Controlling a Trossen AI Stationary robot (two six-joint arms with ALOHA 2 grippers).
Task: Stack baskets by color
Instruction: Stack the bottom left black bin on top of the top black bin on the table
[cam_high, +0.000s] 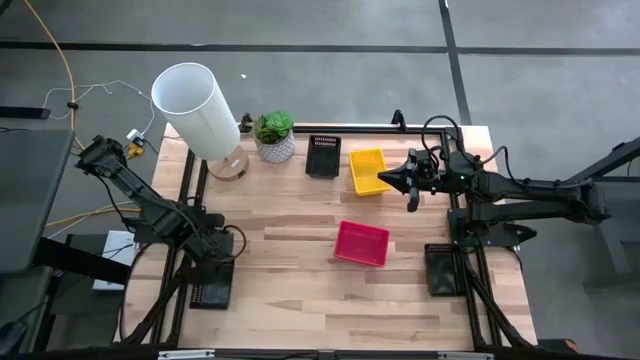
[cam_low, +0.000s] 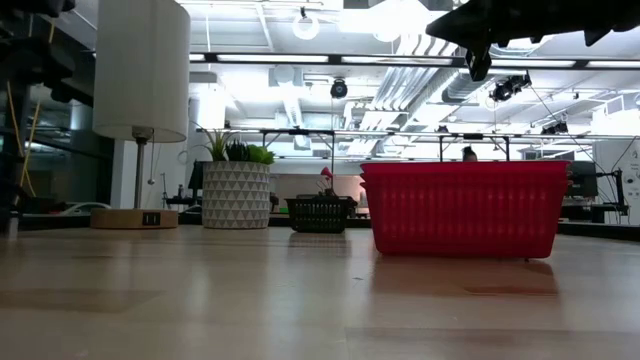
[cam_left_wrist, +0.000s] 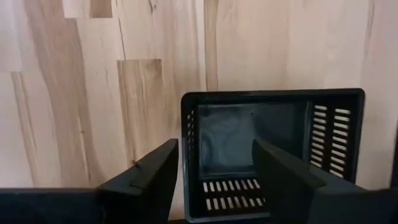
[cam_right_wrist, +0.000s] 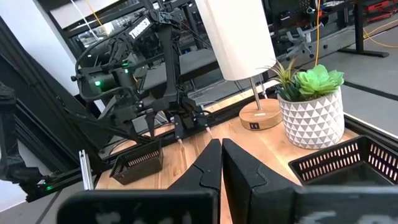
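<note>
- Left gripper (cam_left_wrist: 211, 168) stands open, empty, over a black basket (cam_left_wrist: 272, 152) at the bench's left edge, apparently about to grip it.
- Right gripper (cam_high: 412, 185), shut and empty, hovers beside the yellow basket (cam_high: 368, 171).
- Red basket (cam_high: 361, 243) sits mid-bench; another black basket (cam_high: 323, 156) lies at the far edge, unstacked.

The pale matt wooden plank table (cam_high: 300, 290) is carrying a glossy red perforated plastic basket (cam_high: 361, 243) and a smooth black plastic basket (cam_left_wrist: 273, 143).

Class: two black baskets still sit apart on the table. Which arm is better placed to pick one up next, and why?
Probably the left. The left gripper hangs open right over the near black basket at the table's left edge. The right gripper is shut above the yellow basket.
</note>
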